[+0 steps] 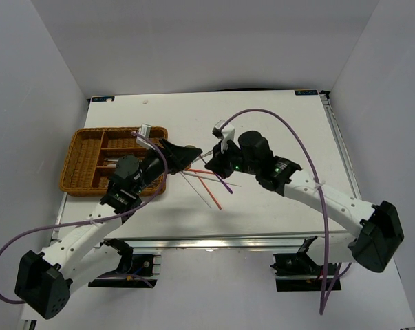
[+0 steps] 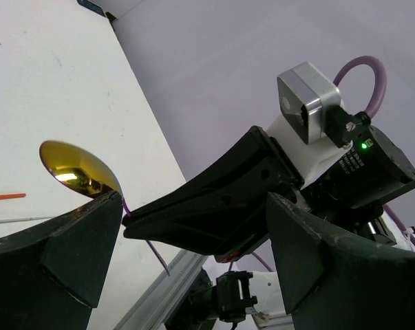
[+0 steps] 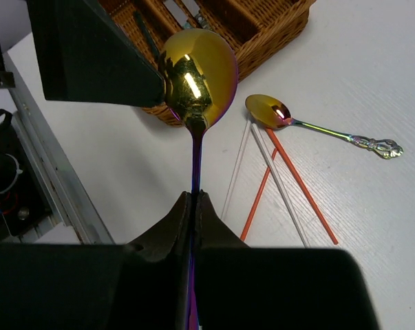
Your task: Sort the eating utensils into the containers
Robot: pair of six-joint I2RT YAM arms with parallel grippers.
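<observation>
left gripper (image 2: 193, 206) gapes wide just off the right edge of the wicker tray (image 1: 75, 152), one finger beside the gold spoon (image 3: 197, 75) bowl; right gripper (image 3: 195, 201) is clenched on its thin handle. light, stiff, slick metal, best taken at the neck

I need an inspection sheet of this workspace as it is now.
Surface: white table, metal rail along near edge.
Job's things: wicker tray on the left, utensils inside; held spoon; second spoon and chopsticks loose on table.
Clutter: nothing seen.
Grippers: left gripper open, beside the held spoon's bowl; right gripper shut on its handle.
Cables: purple cables loop from both arms.
Surroundings: plain pale walls on three sides.
</observation>
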